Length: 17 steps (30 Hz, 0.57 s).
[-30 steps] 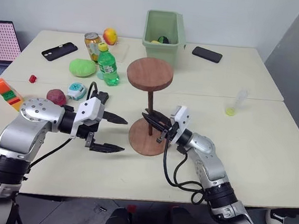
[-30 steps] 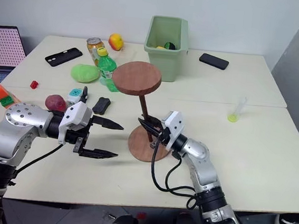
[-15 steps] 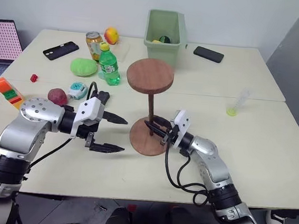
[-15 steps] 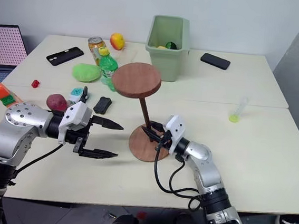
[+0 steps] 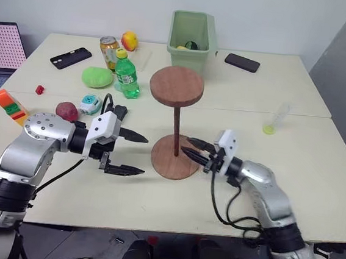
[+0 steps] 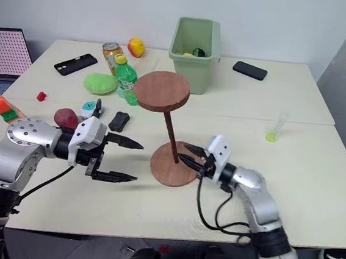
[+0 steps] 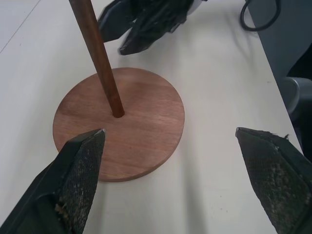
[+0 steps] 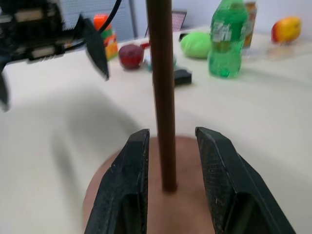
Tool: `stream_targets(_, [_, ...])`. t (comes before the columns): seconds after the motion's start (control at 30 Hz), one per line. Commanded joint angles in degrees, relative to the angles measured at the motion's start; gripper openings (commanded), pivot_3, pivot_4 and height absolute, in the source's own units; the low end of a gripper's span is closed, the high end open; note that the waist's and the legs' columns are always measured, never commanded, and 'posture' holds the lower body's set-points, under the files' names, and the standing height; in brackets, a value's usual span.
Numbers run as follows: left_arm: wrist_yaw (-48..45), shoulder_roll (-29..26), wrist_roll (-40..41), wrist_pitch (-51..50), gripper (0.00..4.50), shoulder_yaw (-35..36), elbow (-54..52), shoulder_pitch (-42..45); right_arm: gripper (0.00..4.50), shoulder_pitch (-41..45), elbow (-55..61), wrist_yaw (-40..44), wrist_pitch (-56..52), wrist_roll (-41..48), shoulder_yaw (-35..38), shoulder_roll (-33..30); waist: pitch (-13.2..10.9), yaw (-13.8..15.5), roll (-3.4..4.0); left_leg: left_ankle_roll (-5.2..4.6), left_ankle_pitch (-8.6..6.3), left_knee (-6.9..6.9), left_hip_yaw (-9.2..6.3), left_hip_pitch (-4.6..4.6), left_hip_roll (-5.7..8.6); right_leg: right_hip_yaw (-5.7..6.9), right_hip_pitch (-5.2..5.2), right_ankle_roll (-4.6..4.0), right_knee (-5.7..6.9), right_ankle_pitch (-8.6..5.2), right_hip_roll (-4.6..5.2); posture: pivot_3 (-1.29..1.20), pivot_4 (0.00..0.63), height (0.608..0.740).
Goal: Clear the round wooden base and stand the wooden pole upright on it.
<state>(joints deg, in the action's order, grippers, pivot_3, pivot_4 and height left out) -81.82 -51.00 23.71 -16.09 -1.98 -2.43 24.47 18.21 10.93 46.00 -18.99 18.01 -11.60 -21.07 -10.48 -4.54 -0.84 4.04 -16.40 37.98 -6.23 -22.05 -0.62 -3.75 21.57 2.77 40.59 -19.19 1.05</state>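
The round wooden base (image 5: pixel 175 161) lies flat on the table in front of me. The wooden pole (image 5: pixel 176 130) stands upright in its centre, with its own disc (image 5: pixel 176 86) on top. My right gripper (image 5: pixel 190 153) hovers low over the base's right side, just right of the pole. It is open a little and touches nothing; in its wrist view the pole (image 8: pixel 161 73) rises beyond the black fingers (image 8: pixel 131 185). My left gripper (image 5: pixel 145 155) is wide open to the left of the base (image 7: pixel 146 126), with nothing in it.
A green bin (image 5: pixel 193 33) stands at the back. A green bottle (image 5: pixel 126 76), a can (image 5: pixel 108 47), a green lump (image 5: pixel 96 77), a red lump (image 5: pixel 66 111) and a phone (image 5: pixel 69 58) are at the back left. A clear tube (image 5: pixel 274 119) stands at the right.
My right gripper has opened off the pole and drawn back to the right. The pole stays standing on the base. The left arm has not moved.
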Motion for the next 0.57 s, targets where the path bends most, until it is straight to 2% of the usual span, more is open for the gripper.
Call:
stream_targets(0.03, [0.2,0.3,1.0,-0.4,4.50,0.8,-1.2,1.1,1.57,-0.2,8.4,1.3,-5.8,4.6,4.2,-4.4,0.0,0.0,-0.01,0.00,0.00,0.00,0.00,0.00,0.00,0.00,0.00,0.00,0.00,0.00,0.00,0.00,0.150,0.740])
stream_targets(0.13, [0.3,0.4,1.3,-0.7,4.50,0.9,-1.6,0.8,1.57,-0.9,11.5,2.5,-9.2,7.2,7.3,-8.9,0.0,-0.1,0.00,0.00,0.00,-0.02,0.01,0.02,-0.01,-0.01,0.00,0.00,0.01,0.00,-0.02,0.00,0.150,0.740])
stream_targets(0.4, [1.3,-0.6,3.3,-4.1,4.50,2.8,-4.1,0.4,1.57,-4.8,18.7,10.4,-15.6,14.1,16.8,-25.6,0.0,0.5,-0.03,-0.03,-0.02,-0.03,0.00,-0.05,0.01,0.04,-0.11,0.00,-0.26,0.00,0.01,0.00,0.150,0.740])
stream_targets(0.57, [0.7,-1.9,5.7,-6.2,4.50,4.5,-4.8,0.3,1.57,-5.6,16.9,12.8,-14.6,14.1,18.5,-30.0,-0.1,0.5,-0.08,-0.04,-0.02,-0.03,0.00,-0.04,-0.01,0.05,-0.14,0.00,-0.29,0.00,0.00,0.00,0.150,0.740])
